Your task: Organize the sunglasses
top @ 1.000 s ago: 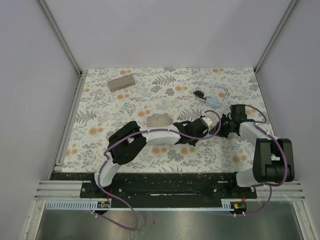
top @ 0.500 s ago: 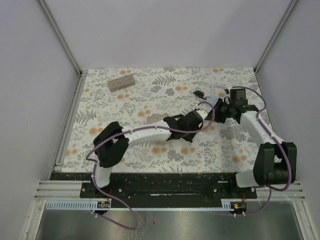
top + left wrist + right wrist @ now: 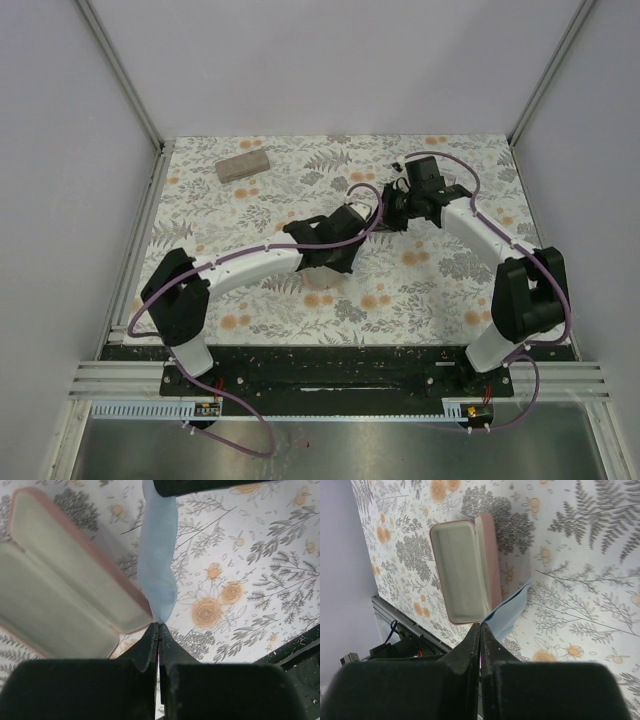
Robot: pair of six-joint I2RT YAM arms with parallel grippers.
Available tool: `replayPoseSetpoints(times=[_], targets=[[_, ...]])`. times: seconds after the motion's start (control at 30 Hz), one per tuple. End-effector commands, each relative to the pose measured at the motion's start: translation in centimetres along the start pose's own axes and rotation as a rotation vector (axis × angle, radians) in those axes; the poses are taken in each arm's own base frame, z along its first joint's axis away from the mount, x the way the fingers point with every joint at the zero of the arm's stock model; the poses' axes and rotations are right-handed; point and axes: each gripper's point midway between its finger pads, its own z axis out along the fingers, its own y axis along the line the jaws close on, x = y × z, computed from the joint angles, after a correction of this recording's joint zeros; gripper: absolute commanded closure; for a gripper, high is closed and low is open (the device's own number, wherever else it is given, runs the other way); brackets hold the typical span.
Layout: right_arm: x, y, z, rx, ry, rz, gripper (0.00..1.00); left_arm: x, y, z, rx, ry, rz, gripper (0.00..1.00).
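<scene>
Neither pair of sunglasses shows clearly in any view; in the top view the right arm covers the spot where they lay. My left gripper is shut on one end of a light blue cloth. My right gripper is shut on a light blue cloth too. The two grippers are close together above the middle of the table. An open pink case with a pale lining lies just below and beside the cloth. In the top view my left arm hides part of it.
A closed tan case lies at the far left of the floral table. A black part of the right arm crosses the top of the left wrist view. Walls stand on three sides.
Both arms have swung from the right side of the table leftward and farther out, staying close together with the blue cloth. The right arm now covers the spot where the sunglasses lay.
</scene>
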Motion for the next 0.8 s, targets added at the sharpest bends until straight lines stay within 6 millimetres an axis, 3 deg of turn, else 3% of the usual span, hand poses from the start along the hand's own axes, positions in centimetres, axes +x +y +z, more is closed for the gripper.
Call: replayPoseSetpoints(times=[0.0,0.23,0.4,0.77], targets=[[-0.2,3.9,1.2,-0.065,0.023,-0.063,1.00,0.4,1.4,-2.6,0.006,-0.005,-0.085,1.00],[0.2,7.2,3.8,-0.110,0.075,-0.119,1.00,0.6,3.8,-5.1,-0.031,-0.043,-0.133,1.00],[0.4,8.6,6.2,-0.126,0.112,-0.135,1.00,0.9,5.8,-5.7,-0.061,-0.032,-0.174,1.00],[1.6,8.7,10.8,-0.110,0.229,-0.182,1.00,2.1,6.3,-3.8,-0.071,0.009,-0.194,1.00]])
